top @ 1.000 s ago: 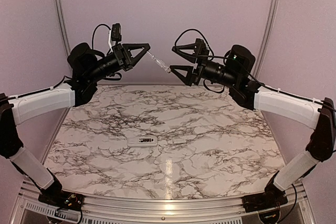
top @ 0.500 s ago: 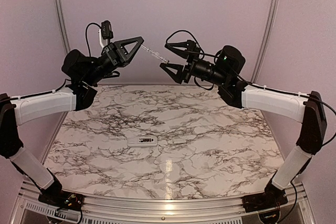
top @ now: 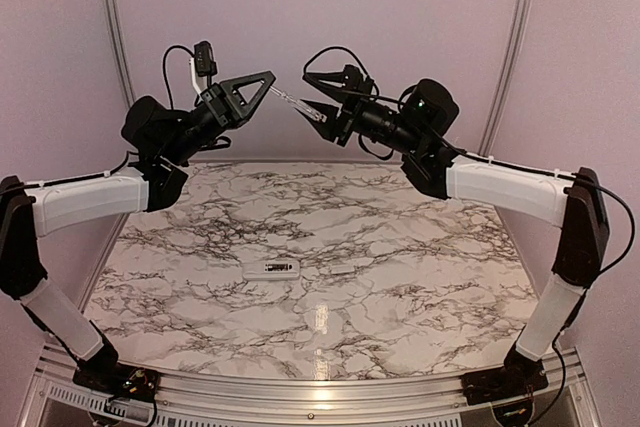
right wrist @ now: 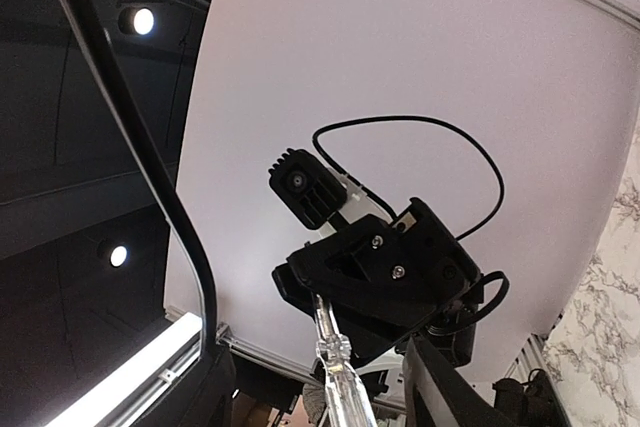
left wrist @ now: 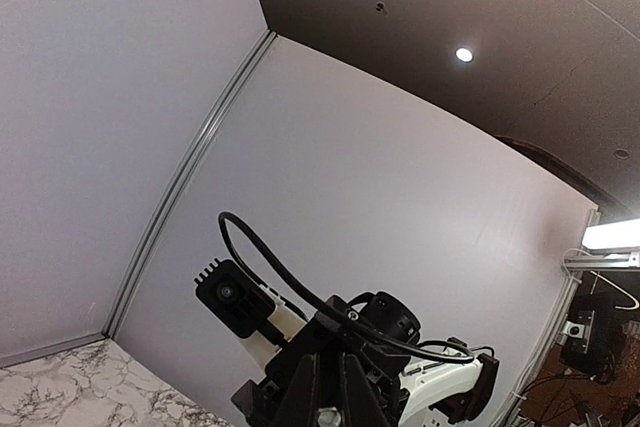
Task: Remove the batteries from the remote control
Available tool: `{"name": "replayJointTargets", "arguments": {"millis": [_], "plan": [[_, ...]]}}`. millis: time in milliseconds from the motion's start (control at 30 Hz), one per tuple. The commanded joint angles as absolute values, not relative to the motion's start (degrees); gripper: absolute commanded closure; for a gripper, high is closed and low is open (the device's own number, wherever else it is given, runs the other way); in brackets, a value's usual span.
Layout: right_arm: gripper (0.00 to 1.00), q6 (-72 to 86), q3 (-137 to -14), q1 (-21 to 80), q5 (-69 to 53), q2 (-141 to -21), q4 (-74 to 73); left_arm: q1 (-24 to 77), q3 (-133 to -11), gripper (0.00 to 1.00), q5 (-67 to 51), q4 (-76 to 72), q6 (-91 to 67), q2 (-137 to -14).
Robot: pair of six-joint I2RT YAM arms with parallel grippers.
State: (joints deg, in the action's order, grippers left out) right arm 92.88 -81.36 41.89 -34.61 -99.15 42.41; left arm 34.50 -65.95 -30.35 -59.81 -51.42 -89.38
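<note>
The white remote control [top: 279,268] lies on the marble table near the front middle, with a dark patch on its upper face. The batteries are too small to make out. Both arms are raised high above the back of the table. My left gripper [top: 268,88] is shut on the thin end of a clear-handled screwdriver [top: 297,106], which points right. My right gripper [top: 313,99] is open, one finger on each side of the handle. In the right wrist view the clear handle [right wrist: 337,372] rises between my open fingers [right wrist: 455,392] toward the left gripper [right wrist: 385,267].
A small flat white plate [top: 343,271] lies just right of the remote. The marble table [top: 420,247] has lilac walls behind and at both sides, with metal posts [top: 112,17] in the back corners. In the left wrist view the right arm's camera [left wrist: 232,295] is close in front.
My right arm has swung left and up, so its open jaws now stand round the screwdriver handle. My left gripper rose a little with the screwdriver, then held still.
</note>
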Motion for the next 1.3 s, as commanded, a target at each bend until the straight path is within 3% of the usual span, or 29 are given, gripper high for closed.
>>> {"name": "replayJointTargets", "arguments": {"millis": [0,467,1267], "plan": [[0.45,94.5,-84.8,42.5,-35.3,-100.7,44.7,34.4,-67.1,1.00,-29.0,-59.1,-49.3,-90.5],[0.62,95.6,-85.9,42.5,-36.6,-102.0,45.5,34.4,-68.0,1.00,-26.4,-57.8,-47.4,-91.8],[0.99,96.7,-88.9,42.5,-38.0,-105.0,46.8,34.4,-68.8,1.00,-26.5,-56.9,-46.4,-93.0]]}}
